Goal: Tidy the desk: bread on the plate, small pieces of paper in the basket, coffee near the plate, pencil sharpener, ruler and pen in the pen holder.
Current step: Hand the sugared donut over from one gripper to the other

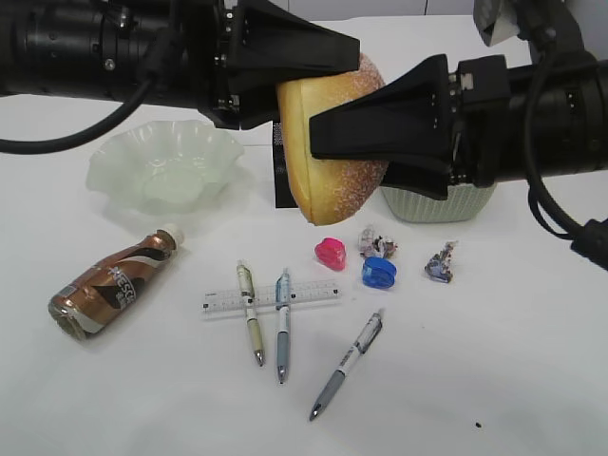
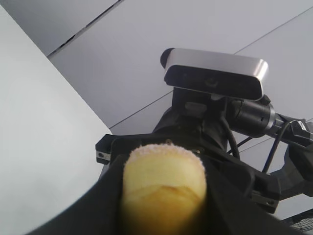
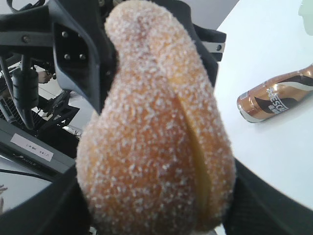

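A sugared bread (image 1: 302,114) hangs in the air between both arms. My left gripper (image 1: 328,71) is shut on the bread (image 2: 164,181) from the left. From the right, my right gripper (image 1: 332,152) is shut on the bread (image 3: 156,127) as well, a finger on either side. On the table lie the coffee bottle (image 1: 109,285), a clear ruler (image 1: 271,298), three pens (image 1: 250,312) (image 1: 282,323) (image 1: 347,366), a pink pencil sharpener (image 1: 330,253), a blue one (image 1: 378,273) and two crumpled papers (image 1: 375,241) (image 1: 440,263).
A pale green fluted plate (image 1: 161,166) stands at the back left. The ribbed basket (image 1: 437,201) sits at the back right, partly behind my right arm. A black pen holder (image 1: 278,176) is mostly hidden behind the bread.
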You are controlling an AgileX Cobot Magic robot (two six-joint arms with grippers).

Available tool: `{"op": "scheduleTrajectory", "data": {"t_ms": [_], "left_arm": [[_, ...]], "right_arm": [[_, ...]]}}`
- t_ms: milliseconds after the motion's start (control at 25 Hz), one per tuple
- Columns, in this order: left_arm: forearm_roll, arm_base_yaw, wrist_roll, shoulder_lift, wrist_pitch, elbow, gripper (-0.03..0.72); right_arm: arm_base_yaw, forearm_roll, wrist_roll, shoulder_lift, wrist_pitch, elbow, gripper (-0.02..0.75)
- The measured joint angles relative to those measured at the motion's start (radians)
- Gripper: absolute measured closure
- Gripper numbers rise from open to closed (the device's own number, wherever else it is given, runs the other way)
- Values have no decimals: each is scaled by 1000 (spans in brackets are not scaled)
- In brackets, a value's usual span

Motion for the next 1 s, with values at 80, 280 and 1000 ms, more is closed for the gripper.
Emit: {"op": "scheduleTrajectory", "data": {"t_ms": [80, 280, 1000], "left_arm": [[0, 0, -1, 0, 0, 0, 416], [0, 0, -5, 0, 0, 0, 416], [10, -1, -8, 0, 6, 0, 419]], "right_arm": [[0, 0, 0, 0, 0, 0, 198], [0, 0, 2, 0, 0, 0, 202], [-5, -25, 41, -16, -3, 0, 206]]}}
